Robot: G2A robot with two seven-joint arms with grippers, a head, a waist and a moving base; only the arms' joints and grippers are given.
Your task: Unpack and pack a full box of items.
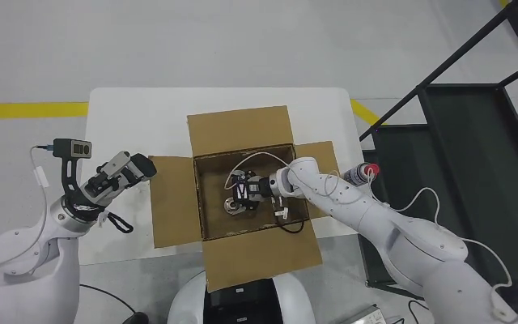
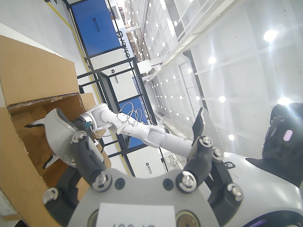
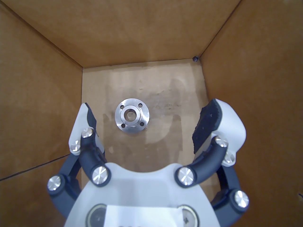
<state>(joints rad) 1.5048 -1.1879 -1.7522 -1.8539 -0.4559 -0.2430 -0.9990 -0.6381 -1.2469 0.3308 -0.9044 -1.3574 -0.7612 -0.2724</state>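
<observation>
right white arm (image 1: pixel 364 212) extended inward across the robot's front, wrist bent down. white-and-black two-finger right end effector (image 3: pixel 148 109) points down at a slant, fingers (image 3: pixel 208 124) spread wide, nothing between them. left white arm (image 1: pixel 32 247) folded out at its own side. left end effector (image 2: pixel 129 114) tilted upward toward the other arm, also spread wide, empty.

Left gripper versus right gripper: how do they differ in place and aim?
The right gripper is inside the cardboard box; the left gripper is outside it, beside a side flap. The right gripper aims down at the metal flange on its floor; the left gripper aims sideways toward the box. Both are open and empty.
</observation>
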